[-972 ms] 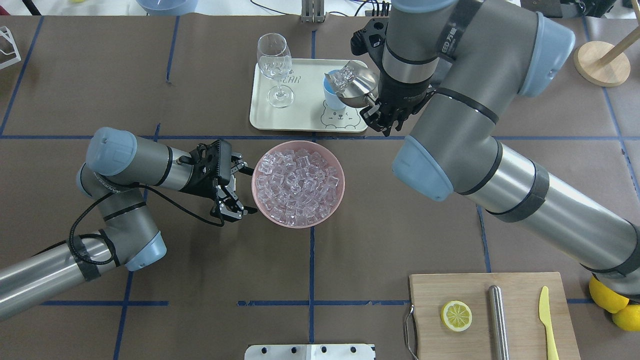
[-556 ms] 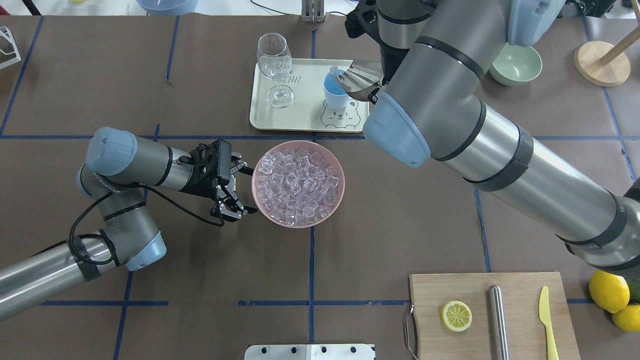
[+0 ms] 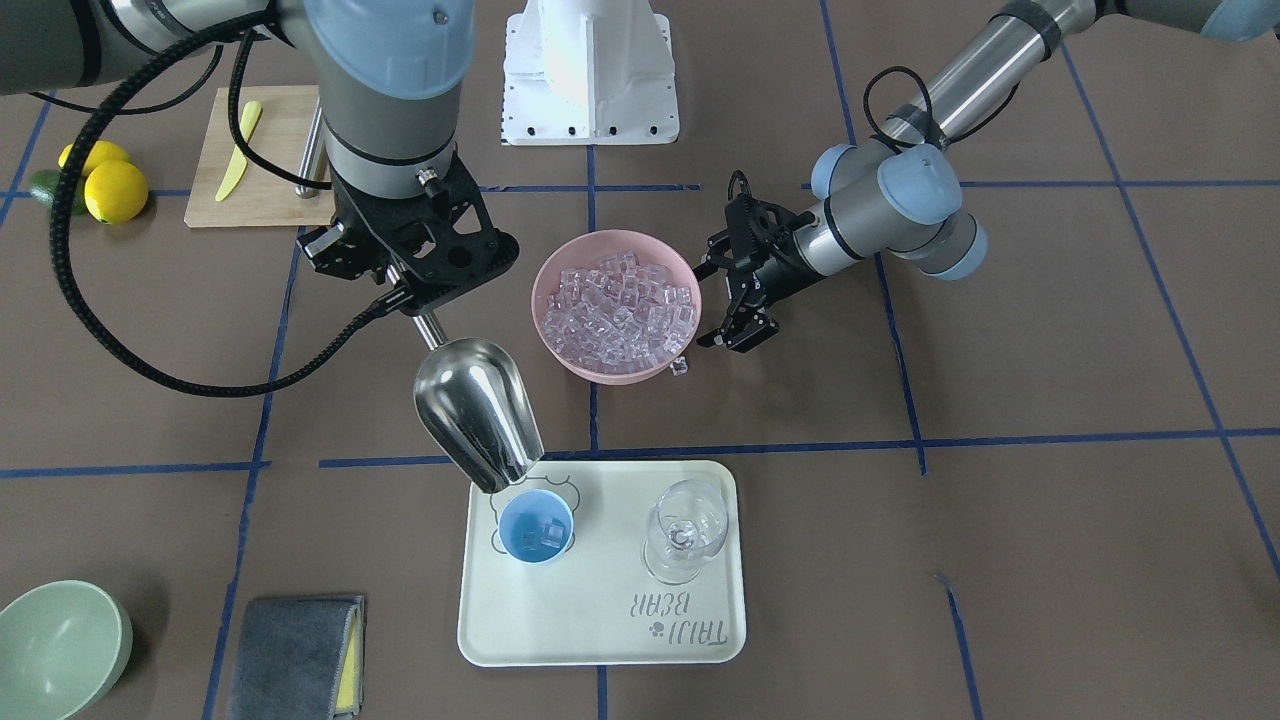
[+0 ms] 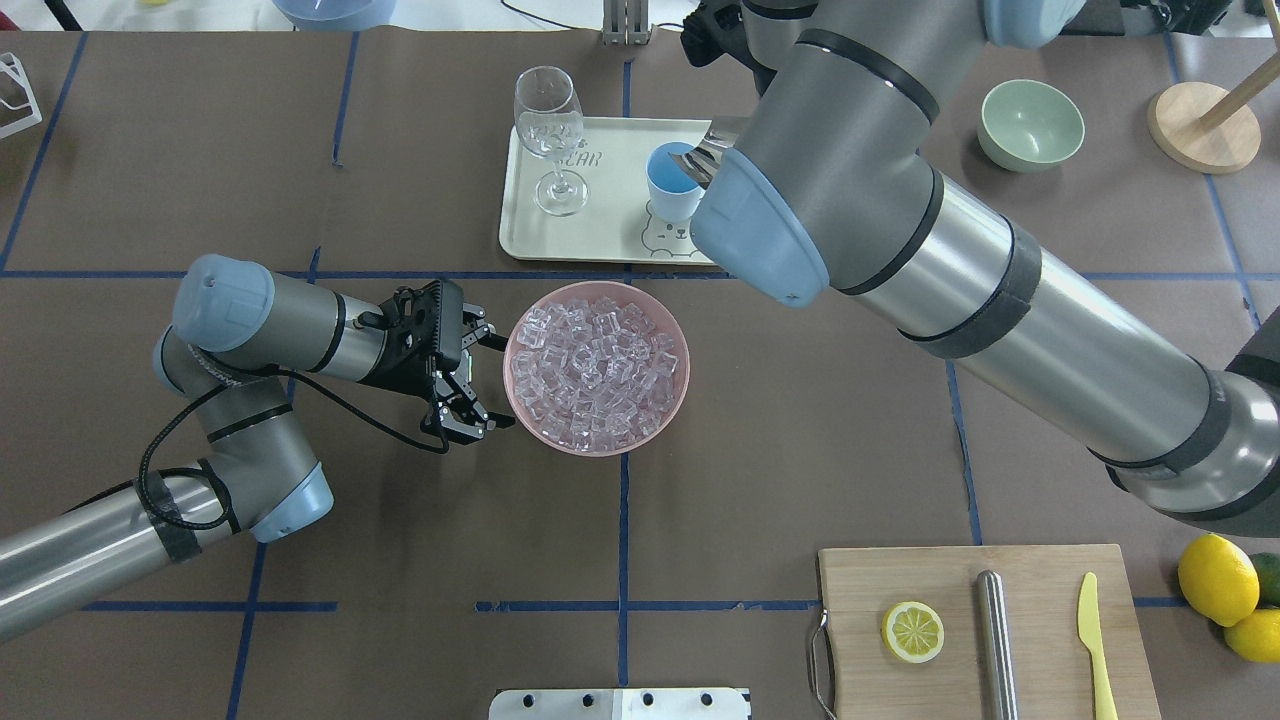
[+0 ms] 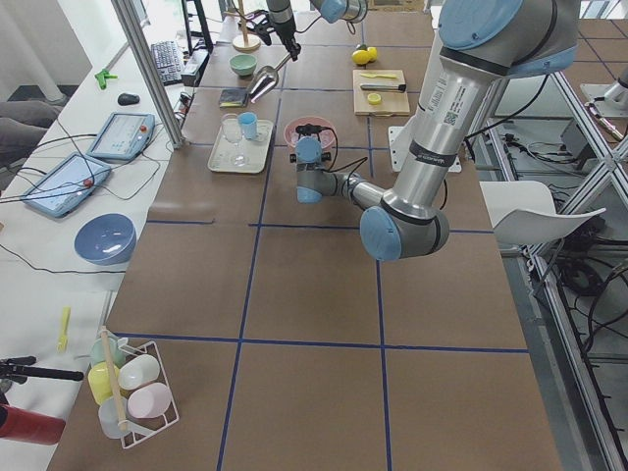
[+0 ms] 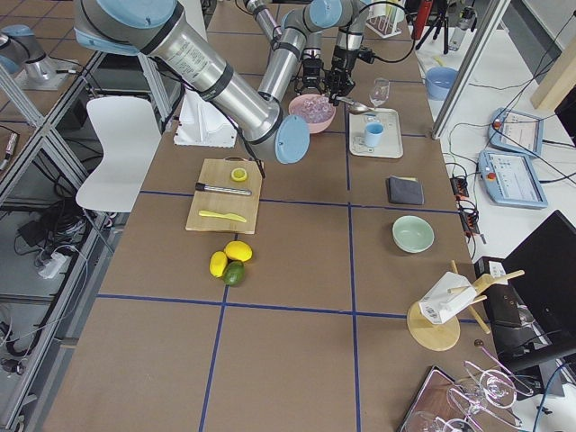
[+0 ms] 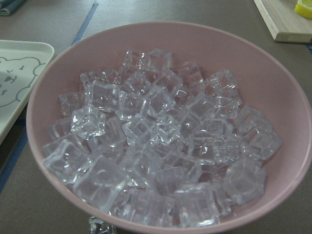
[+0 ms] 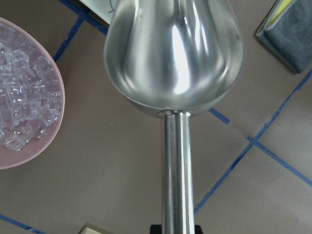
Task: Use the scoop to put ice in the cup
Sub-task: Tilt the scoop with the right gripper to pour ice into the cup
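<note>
The right tool (image 3: pixel 415 300) is clamped tight on the thin handle of the scoop (image 3: pixel 478 415), which slants steeply down with its mouth end lowest. The lip of the scoop sits right at the rim of the blue cup (image 3: pixel 536 528). The cup stands upright on the cream tray (image 3: pixel 600 630), beside a stemmed glass (image 3: pixel 685 535), and a few cubes of ice (image 3: pixel 547 537) lie inside it.

The left tool (image 4: pixel 497 383) has its 2 fingers spread wide and grips nothing. It slants down toward the surface, just beside the pink bowl (image 3: pixel 566 352), which is heaped with more cubes. 1 loose cube (image 3: pixel 679 367) lies on the surface against the bowl's outer wall.
</note>
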Available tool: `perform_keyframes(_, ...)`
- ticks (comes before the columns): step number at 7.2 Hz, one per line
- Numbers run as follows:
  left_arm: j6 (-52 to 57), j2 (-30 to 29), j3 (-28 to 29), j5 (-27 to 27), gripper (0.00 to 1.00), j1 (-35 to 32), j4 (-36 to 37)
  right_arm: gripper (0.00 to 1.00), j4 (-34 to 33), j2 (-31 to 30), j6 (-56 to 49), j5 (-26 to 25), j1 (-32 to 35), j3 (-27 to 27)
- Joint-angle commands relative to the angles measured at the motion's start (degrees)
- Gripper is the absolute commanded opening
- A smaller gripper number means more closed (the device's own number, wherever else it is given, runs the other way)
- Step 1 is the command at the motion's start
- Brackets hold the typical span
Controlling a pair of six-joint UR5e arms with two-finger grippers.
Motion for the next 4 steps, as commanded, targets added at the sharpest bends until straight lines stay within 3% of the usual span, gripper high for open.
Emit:
perform_keyframes(1, 0.0, 0.1, -0.1, 0.0, 1.0, 0.0, 0.0, 0.0, 0.0, 0.0, -0.1, 0.0, 0.0, 0.0)
perform_keyframes(4, 0.0, 0.1, -0.1, 0.0, 1.0, 0.1, 0.0, 0.0, 0.5, -2.2, 0.1, 0.7, 0.2, 2.4)
